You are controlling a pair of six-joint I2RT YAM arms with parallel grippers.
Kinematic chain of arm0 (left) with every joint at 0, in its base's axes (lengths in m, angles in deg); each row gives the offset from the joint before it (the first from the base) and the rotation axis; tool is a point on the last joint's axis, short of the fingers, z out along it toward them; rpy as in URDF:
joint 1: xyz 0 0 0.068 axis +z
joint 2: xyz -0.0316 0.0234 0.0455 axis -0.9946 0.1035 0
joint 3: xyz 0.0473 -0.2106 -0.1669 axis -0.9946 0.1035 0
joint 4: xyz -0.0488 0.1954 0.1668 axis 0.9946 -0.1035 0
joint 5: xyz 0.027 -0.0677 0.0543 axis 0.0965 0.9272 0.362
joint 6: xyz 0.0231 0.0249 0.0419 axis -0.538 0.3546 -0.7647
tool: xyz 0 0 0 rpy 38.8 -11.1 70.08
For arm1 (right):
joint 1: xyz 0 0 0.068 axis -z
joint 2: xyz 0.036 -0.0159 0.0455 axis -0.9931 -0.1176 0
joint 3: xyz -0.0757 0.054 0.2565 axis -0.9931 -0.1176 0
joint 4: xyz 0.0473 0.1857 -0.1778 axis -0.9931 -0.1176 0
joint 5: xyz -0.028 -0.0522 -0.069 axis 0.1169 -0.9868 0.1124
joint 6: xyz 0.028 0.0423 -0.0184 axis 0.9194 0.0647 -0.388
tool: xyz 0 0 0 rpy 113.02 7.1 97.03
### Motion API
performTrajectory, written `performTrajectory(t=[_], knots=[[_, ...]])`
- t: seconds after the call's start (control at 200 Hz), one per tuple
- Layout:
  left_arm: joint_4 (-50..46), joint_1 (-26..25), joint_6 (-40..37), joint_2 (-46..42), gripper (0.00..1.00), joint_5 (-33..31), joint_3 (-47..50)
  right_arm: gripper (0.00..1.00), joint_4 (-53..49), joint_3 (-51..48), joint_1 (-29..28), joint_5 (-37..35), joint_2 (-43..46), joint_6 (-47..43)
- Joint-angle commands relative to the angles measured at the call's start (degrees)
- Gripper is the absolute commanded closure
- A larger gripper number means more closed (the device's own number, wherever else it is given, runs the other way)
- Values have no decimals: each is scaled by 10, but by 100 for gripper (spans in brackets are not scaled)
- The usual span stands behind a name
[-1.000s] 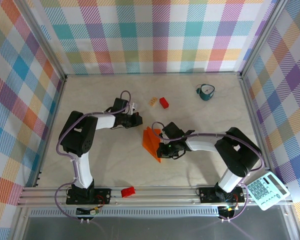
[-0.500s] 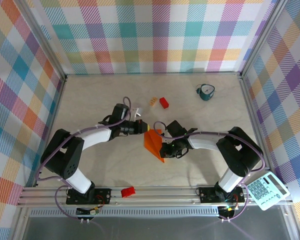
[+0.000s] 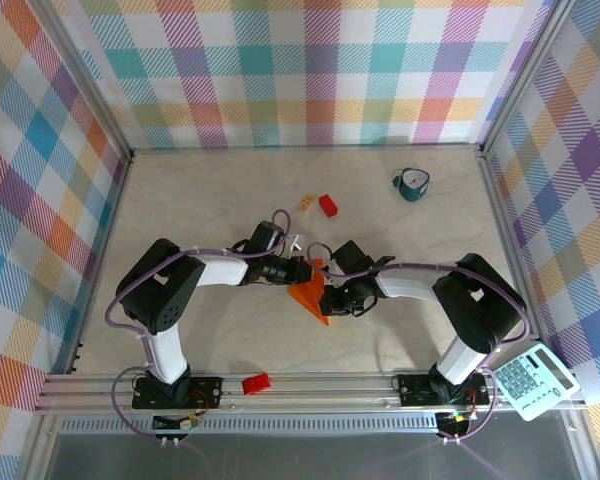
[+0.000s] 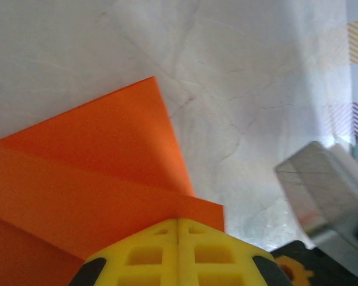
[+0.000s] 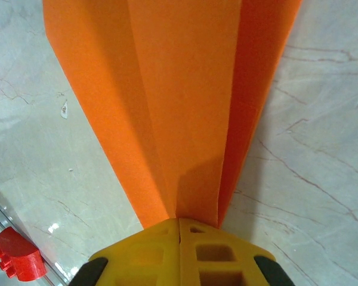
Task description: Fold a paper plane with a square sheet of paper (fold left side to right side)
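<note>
Near the middle of the marbled bench we are pressing the folded square sheet of paper, left fingers and right fingers each pressed together on it; we are judging slow strokes along the crease best.

High rear overview; wrist cameras close above shared orange paper

We see pastel plaid walls closing in three sides, framed by aluminium posts. The tabletop is pale and marbled with thin dark veins, evenly lit, and a metal rail runs along its near edge.
</note>
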Motion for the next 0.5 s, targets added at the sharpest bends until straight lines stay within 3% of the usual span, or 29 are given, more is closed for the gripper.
performTrajectory(t=[0.0,0.325,0.495], knots=[[-13,-3,-9,20,100,-23,-7,100,-26,-4,4,-4,-3,2],[-28,-3,-15,22,100,-43,19,100,35,11,10,19,33,39],[-32,-3,-18,24,100,-40,14,100,97,13,15,27,4,66]])
